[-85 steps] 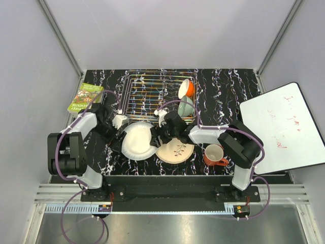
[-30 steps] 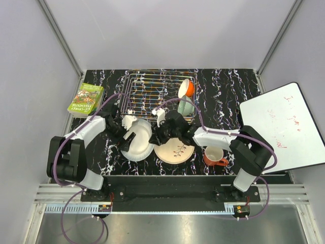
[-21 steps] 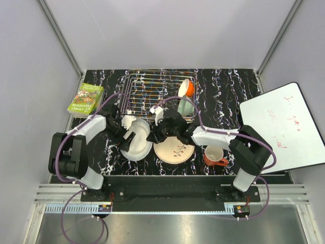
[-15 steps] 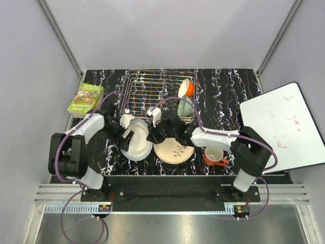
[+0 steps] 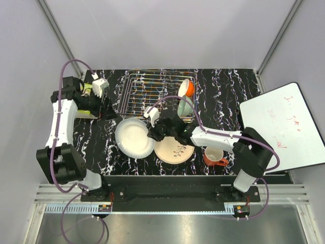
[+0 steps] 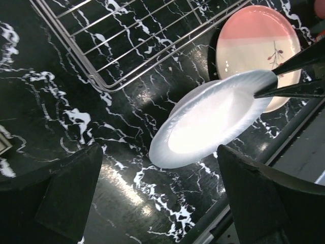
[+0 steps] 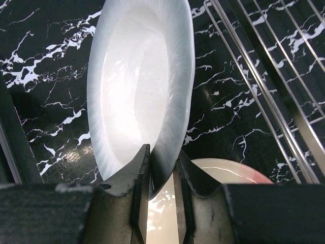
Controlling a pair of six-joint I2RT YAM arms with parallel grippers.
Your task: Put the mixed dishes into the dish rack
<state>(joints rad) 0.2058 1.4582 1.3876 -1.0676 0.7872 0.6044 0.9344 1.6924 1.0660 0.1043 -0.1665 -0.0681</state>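
R claw (image 7: 161, 157) nipped tight on rim of white plate (image 7: 137, 86), plate tilted, stretching ahead of claw. Peach-pink plate (image 5: 177, 151) just under claw, dish rack (image 5: 152, 91) off to its right. L claw (image 6: 158, 150) spread wide, holding nothing, well apart from plate.

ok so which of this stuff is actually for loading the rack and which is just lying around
Part of the job: dish rack, white plate, peach-pink plate, orange mug, orange bowl, pale green bowl.

Just lying about: green book, mostly hidden by the left arm; whiteboard.
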